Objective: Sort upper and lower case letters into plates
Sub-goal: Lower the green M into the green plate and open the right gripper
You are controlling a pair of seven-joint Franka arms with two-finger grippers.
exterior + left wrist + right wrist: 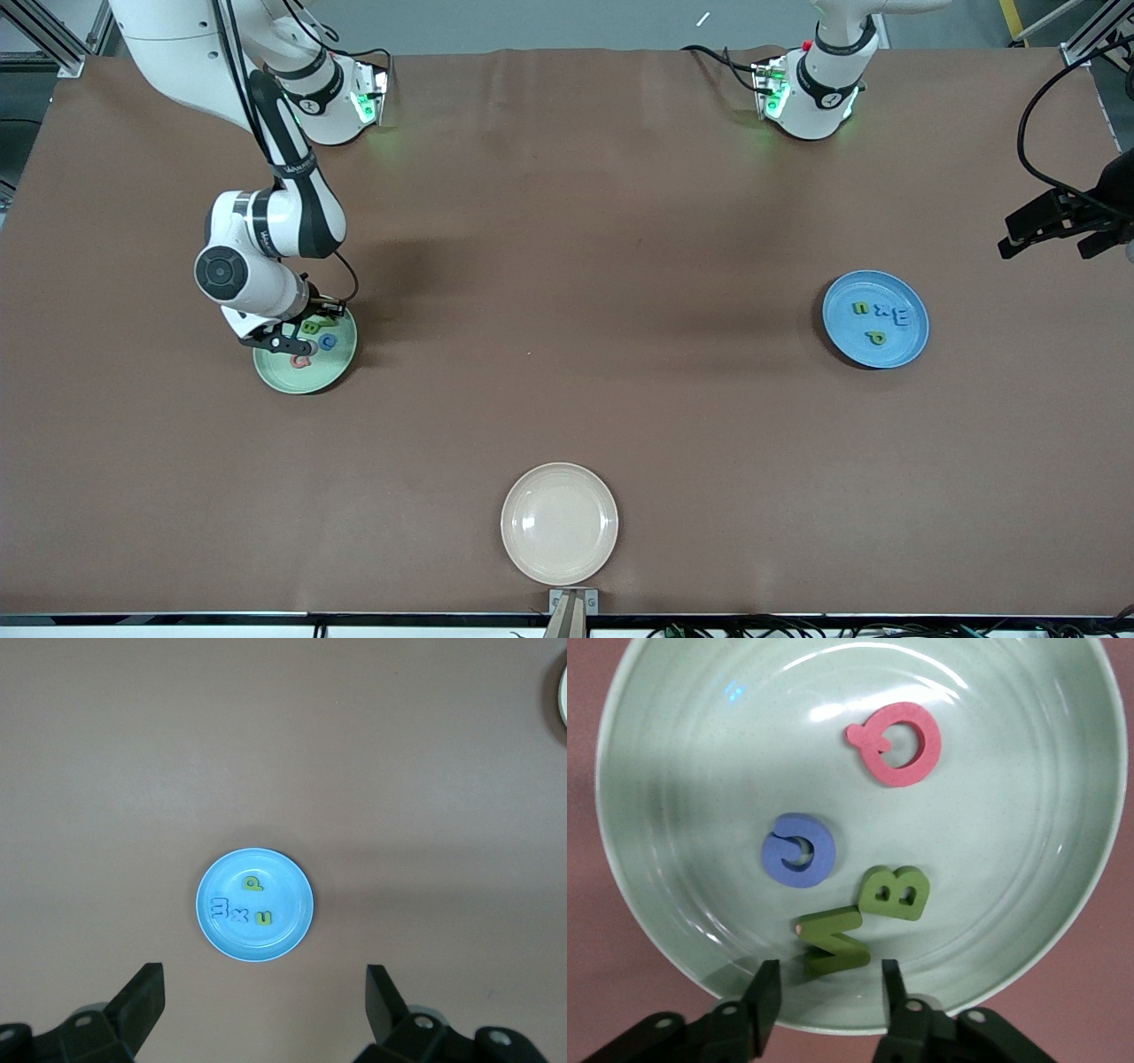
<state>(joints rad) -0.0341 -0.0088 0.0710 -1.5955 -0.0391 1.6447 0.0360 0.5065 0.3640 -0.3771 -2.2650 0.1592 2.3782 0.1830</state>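
Now my right fingers (824,992) low over round pale green plate (341,354), spread, nothing pinched, green letter piece (833,941) just beneath the gap. Same plate holds green B (895,893), blue piece (799,850), red Q (897,742). My left fingers (266,992) spread wide, high above round blue plate (292,881) with four small blue and green letters (239,908). Cream-white plate (559,523) on brown desk (567,221), nearest front camera.

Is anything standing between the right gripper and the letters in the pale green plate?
Nothing visible. The right gripper, fingers open, hangs just over the green zigzag letter in the pale green plate, with no other piece between them.
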